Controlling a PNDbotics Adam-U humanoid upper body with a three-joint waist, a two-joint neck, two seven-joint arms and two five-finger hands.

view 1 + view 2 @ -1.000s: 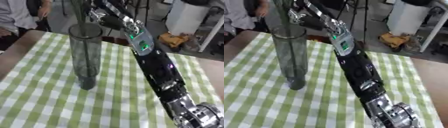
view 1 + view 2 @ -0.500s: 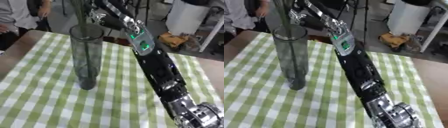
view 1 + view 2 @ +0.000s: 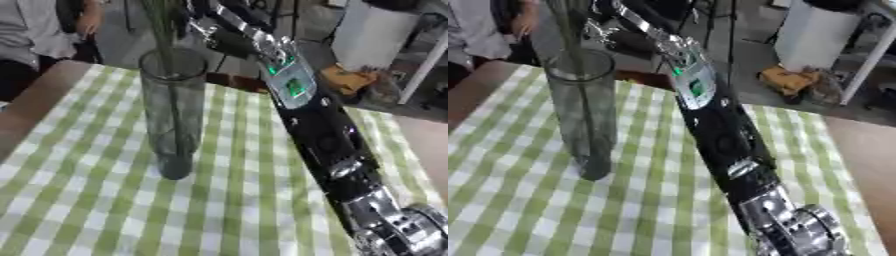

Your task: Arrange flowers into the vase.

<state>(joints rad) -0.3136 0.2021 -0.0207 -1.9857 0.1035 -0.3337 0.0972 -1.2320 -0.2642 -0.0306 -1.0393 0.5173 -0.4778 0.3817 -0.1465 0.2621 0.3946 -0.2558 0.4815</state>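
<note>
A tall, clear glass vase (image 3: 173, 112) stands upright on the desk (image 3: 87, 215), left of centre in the frame, on a green-and-white checked cloth. Thin green flower stems (image 3: 163, 30) run down inside it to near the base and rise out of its mouth past the top edge of the frame; no blooms are in view.

The right arm comes up from the lower right corner and reaches diagonally to the top centre. The right hand (image 3: 203, 22) sits just above and beside the vase rim, close to the stems. Whether its fingers are closed round the stems or open cannot be told, as the hand is partly cut off and merges with the dark background. The left hand shows in neither view.

Assessment: the stems appear light, slender and pliable, liable to bend or crush if pinched hard, so a hold on the upper stem clear of the rim seems best. The vase is narrow and tall on a small foot, hence fragile and prone to tipping if knocked sideways at the rim; any steadying hold belongs low on its wall
</note>
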